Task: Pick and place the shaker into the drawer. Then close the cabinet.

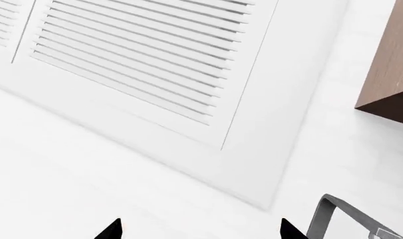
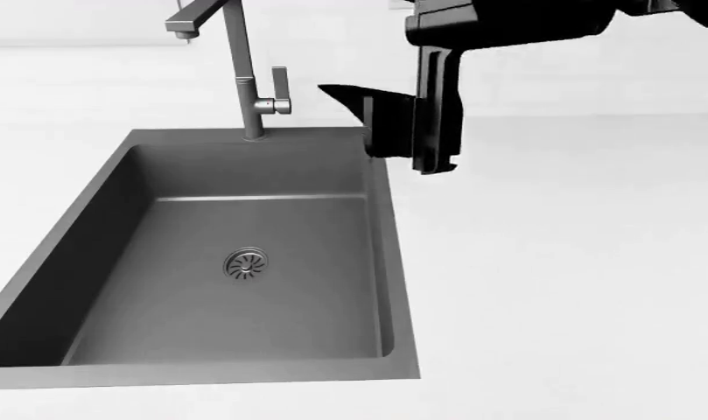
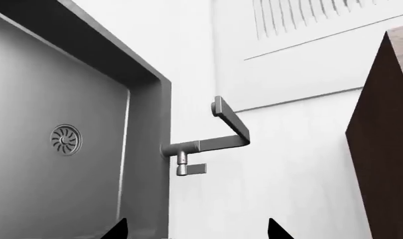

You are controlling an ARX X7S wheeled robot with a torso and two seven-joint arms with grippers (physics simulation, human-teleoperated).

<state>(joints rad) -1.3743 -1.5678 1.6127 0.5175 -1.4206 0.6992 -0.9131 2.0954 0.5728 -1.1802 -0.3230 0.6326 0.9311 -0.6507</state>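
The sink [image 2: 120, 175] is a deep grey basin set into a white counter [image 2: 564, 280]. It holds nothing but its round drain [image 2: 248, 263] on the floor of the basin. A grey faucet [image 2: 246, 79] rises from the counter just behind the back rim, its spout reaching out toward the head camera's upper left, a small lever on its side.

The right gripper [image 2: 389, 122] hangs above the sink's back right corner, its dark fingers pointing down. In the right wrist view the two black fingertips [image 3: 115, 230] stand well apart with nothing between them, so it is spread wide and empty. That view looks along the sink's rim to the faucet, the white wall behind it, a louvred panel [image 3: 308, 15] higher up and a dark brown cabinet [image 3: 387, 144] at the side.

The left gripper [image 1: 200, 230] shows only its two black tips in its own wrist view, also wide apart and empty, facing the louvred panel and a corner of the brown cabinet, with part of the faucet at the edge.

The shaker shows in none of the views, nor does the drawer.
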